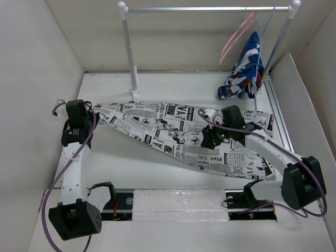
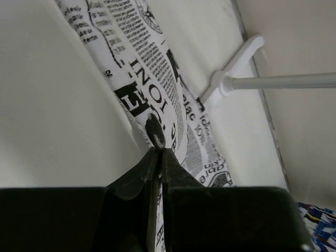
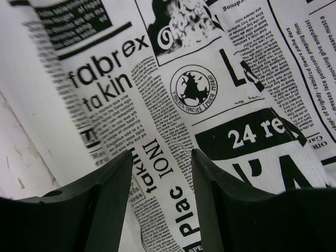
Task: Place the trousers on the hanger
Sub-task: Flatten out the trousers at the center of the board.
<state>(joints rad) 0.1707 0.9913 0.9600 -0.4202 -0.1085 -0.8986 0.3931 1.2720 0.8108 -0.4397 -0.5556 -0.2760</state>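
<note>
The newspaper-print trousers (image 1: 178, 134) lie stretched across the table from left to right. My left gripper (image 1: 93, 116) is shut on their left end; in the left wrist view the cloth (image 2: 157, 100) is pinched between the closed fingertips (image 2: 159, 150). My right gripper (image 1: 209, 137) is open just above the trousers' middle; in the right wrist view the print (image 3: 173, 173) shows between the spread fingers (image 3: 118, 173). The pink hanger (image 1: 236, 32) hangs from the rail (image 1: 210, 9) at the back right.
A pale blue hanger (image 1: 265, 26) with a blue, white and red garment (image 1: 244, 71) hangs beside the pink one. The rack's left post (image 1: 129, 52) stands on the table behind the trousers. White walls enclose the table on three sides.
</note>
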